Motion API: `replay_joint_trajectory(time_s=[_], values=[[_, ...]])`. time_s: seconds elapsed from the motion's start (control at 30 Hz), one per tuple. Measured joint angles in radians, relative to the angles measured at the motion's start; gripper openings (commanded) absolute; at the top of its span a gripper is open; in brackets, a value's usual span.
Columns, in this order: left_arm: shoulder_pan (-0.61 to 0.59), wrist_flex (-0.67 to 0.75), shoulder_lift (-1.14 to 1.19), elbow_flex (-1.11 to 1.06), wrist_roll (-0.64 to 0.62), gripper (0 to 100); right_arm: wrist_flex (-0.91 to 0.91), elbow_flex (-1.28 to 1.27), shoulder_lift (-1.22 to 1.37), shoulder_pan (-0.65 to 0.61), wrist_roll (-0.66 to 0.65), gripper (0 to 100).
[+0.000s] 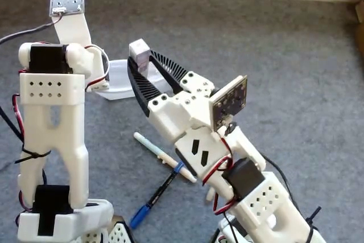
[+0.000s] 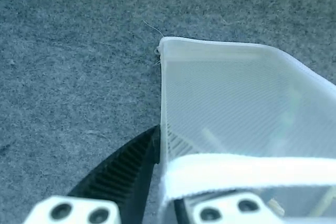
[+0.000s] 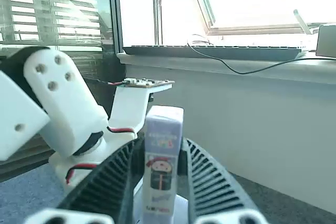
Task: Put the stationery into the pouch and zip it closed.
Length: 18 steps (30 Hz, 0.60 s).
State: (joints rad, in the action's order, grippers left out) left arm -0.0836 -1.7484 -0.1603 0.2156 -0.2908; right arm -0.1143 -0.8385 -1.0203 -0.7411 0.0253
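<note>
Loads of bare grey felt (image 1: 296, 44) out past the right arm. The mesh pouch (image 2: 236, 98) sits by the left arm, and the left gripper (image 2: 163, 145) is pinching its rim. The right gripper (image 1: 142, 66) hangs at the pouch's end. A white pen (image 1: 156, 152) and a blue marker (image 1: 151, 200) cross under that arm. A little eraser box (image 3: 163, 129) is clamped upright between the right fingers.

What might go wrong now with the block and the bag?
The eraser block stands pinched in the right hand near the pouch; it might slip or miss the opening. The left hand grips only the pouch's edge, so a bump may tug it free. The two pens lie crossed, awkward to grab.
</note>
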Motion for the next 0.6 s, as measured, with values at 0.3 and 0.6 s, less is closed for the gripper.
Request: replay_joint_trajectory(time_s=[0.3, 0.6], values=[[0.000, 0.000, 0.000, 0.000, 0.000, 1, 0.222, -0.190, 0.000, -0.002, 0.000, 0.5], [0.000, 0.000, 0.000, 0.000, -0.003, 1, 0.417, -0.330, 0.000, -0.002, 0.000, 0.5]])
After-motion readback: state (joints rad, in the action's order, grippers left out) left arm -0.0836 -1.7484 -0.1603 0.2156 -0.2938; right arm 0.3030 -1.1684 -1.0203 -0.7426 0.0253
